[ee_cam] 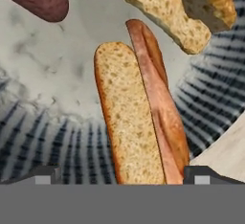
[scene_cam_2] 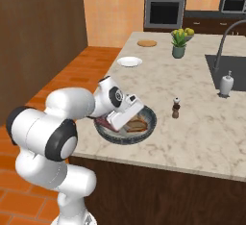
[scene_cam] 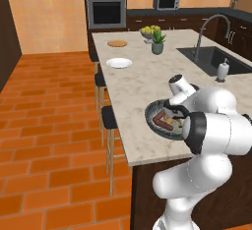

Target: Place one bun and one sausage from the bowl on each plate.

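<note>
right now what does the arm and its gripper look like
The arm is glossy white with rounded, bulky segments and black bands at the joints. The gripper has a boxy white body and two small dark fingertips with paler grey pads. No cables are visible.

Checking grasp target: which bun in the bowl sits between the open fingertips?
The long split bun running up the middle of the hand view, standing between the open gripper tips. The other bun lies farther off, across the top.
</note>
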